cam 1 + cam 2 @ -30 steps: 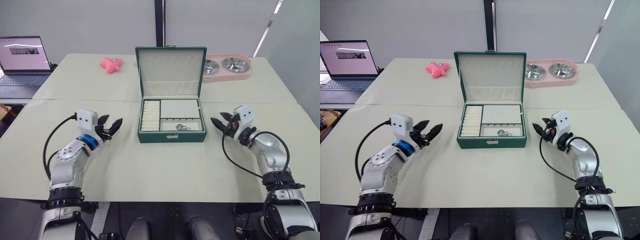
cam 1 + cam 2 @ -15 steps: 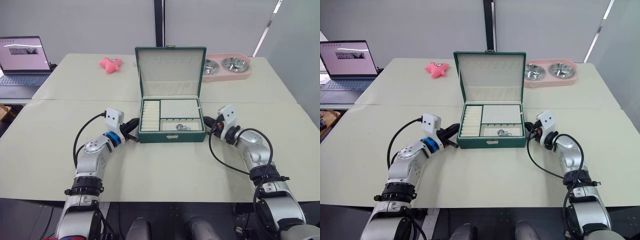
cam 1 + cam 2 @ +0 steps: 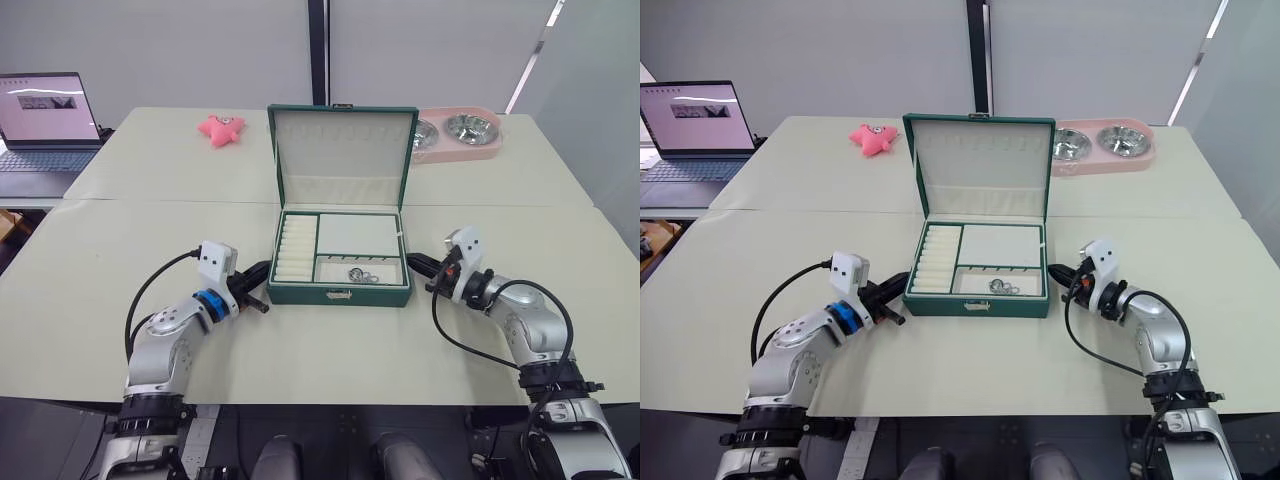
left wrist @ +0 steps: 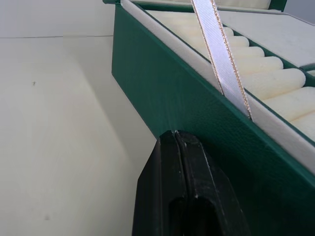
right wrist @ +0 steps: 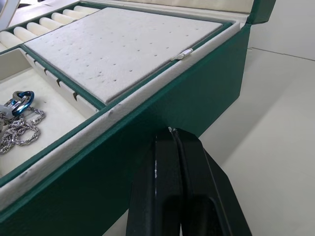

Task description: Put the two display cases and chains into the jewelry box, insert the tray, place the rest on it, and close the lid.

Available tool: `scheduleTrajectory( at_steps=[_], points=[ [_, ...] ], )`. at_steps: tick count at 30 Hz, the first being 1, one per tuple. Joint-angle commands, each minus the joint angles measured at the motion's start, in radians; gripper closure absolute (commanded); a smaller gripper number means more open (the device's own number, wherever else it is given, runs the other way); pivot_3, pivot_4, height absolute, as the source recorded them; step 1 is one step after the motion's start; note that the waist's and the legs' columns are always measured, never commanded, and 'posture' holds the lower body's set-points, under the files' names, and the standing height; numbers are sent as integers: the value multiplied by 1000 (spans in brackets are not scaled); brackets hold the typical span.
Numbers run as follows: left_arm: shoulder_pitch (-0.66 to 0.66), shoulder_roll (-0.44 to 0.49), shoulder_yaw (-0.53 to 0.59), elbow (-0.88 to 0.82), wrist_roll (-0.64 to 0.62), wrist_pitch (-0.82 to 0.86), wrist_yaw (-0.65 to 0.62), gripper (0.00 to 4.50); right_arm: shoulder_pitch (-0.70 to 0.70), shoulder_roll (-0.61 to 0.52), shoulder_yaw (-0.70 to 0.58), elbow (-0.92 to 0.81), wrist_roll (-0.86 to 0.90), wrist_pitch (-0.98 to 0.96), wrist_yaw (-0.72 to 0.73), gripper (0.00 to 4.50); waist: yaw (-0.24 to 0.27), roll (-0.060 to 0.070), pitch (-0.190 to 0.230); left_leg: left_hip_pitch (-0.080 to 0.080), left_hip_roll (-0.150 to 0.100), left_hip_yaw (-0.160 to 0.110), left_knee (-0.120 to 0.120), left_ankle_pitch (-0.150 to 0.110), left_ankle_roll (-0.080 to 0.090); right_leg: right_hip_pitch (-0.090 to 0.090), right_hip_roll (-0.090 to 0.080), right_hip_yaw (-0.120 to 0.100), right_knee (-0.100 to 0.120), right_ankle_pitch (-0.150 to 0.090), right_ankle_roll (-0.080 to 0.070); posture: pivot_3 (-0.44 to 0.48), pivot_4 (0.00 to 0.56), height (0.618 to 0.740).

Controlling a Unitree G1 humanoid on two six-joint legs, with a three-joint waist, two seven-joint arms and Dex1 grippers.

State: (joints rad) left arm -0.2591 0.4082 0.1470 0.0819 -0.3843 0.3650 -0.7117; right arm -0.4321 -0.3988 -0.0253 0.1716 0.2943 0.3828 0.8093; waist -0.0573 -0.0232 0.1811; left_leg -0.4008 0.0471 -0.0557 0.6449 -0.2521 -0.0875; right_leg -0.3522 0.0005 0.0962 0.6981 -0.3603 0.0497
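the left gripper [image 4: 175,140], fingers pressed together, touches the jewelry box [image 3: 340,293] at its 9 o'clock side. the box sits mid-table, lid [image 3: 341,144] upright, tray [image 3: 340,247] seated inside, chains [image 5: 18,123] in the front compartment. at 3 o'clock, the right gripper [image 5: 172,135], fingers together, touches the opposite wall.

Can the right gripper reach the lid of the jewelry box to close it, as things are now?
Probably yes. The right gripper, its fingers shut, sits beside the right wall of the jewelry box. The lid stands upright behind, and nothing stands between them; the arm would have to rise and move back.
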Motion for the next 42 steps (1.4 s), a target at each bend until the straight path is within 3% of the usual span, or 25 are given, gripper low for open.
scheduleTrajectory(
  at_steps=[1, 14, 28, 37, 42],
  points=[
    [54, -12, -52, -129, -59, 62, -43, 4500, 24, 8, 30, -126, 54, 33, 44, 4472, 1, 0, 0, 0, 0, 0, 0, 0, 0, 0, 0, 0, 0, 0, 0, 0, 150, 740],
    [143, 19, -36, -234, -85, 116, -43, 4500, 150, -1, 30, -312, 93, 147, 23, 4472, 1, 0, 0, 1, 0, -1, 0, 0, 0, 1, 0, 0, 0, 0, 0, 0, 150, 740],
    [193, 43, 0, -248, -86, 77, -53, 4500, 146, -2, -3, -290, 81, 138, 11, 4472, -3, 0, 0, 1, 0, 0, 0, 0, 0, 1, 1, 0, 0, 0, 0, 0, 150, 740],
    [425, 100, 206, -437, -180, -12, -93, 4500, 87, -75, -106, -225, 128, 137, 28, 4472, -2, 0, 0, 1, 0, 0, 0, 0, 0, 1, 1, 1, 0, 0, 0, 0, 150, 740],
    [636, 41, 272, -571, -221, -144, -134, 4500, -8, -108, -105, -93, 107, 69, 53, 4472, 0, 0, 0, 1, 0, 0, 0, 0, 0, 1, 0, 1, -2, 0, 0, 0, 150, 740]
  ],
)
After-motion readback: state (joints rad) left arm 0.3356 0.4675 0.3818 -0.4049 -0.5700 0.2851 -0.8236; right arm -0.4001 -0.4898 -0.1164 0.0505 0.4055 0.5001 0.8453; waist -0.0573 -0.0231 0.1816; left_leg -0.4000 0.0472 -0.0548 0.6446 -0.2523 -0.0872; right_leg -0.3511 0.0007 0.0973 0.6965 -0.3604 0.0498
